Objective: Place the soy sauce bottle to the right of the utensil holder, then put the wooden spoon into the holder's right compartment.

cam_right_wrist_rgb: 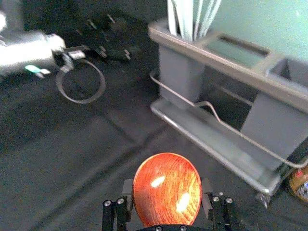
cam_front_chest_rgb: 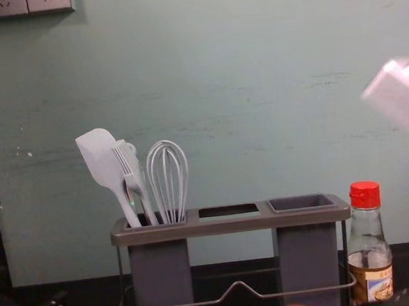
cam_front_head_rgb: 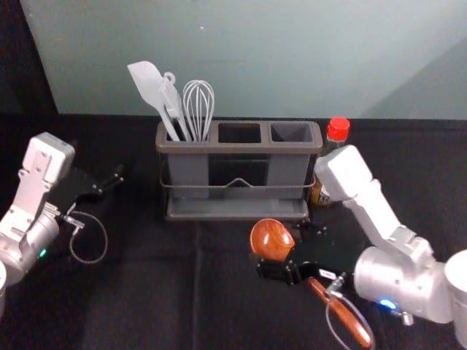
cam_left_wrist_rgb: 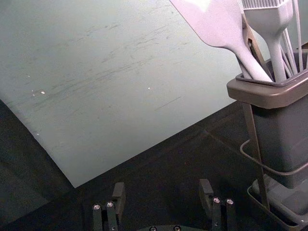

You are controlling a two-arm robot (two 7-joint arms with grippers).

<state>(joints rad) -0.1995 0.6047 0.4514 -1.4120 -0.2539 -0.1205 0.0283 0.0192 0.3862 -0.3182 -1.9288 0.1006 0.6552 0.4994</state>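
The wooden spoon (cam_front_head_rgb: 271, 240) is held off the table in front of the utensil holder (cam_front_head_rgb: 237, 216). My right gripper (cam_front_head_rgb: 294, 251) is shut on it, handle trailing back under the gripper; in the right wrist view the spoon's bowl (cam_right_wrist_rgb: 167, 190) sits between the fingers of my right gripper (cam_right_wrist_rgb: 167, 195). The holder's right compartment (cam_front_chest_rgb: 302, 202) is empty. Against the holder's right side stands the soy sauce bottle (cam_front_chest_rgb: 369, 253), upright with a red cap. My left gripper (cam_front_head_rgb: 106, 185) hangs idle left of the holder; its fingers are apart in the left wrist view (cam_left_wrist_rgb: 162, 202).
A spatula (cam_front_chest_rgb: 103, 162), a brush (cam_front_chest_rgb: 133, 175) and a whisk (cam_front_chest_rgb: 168, 181) stand in the holder's left compartment. Behind the dark table (cam_front_head_rgb: 146, 292) rises a pale green wall (cam_front_head_rgb: 255, 58). The right forearm reaches in front of the bottle in the head view.
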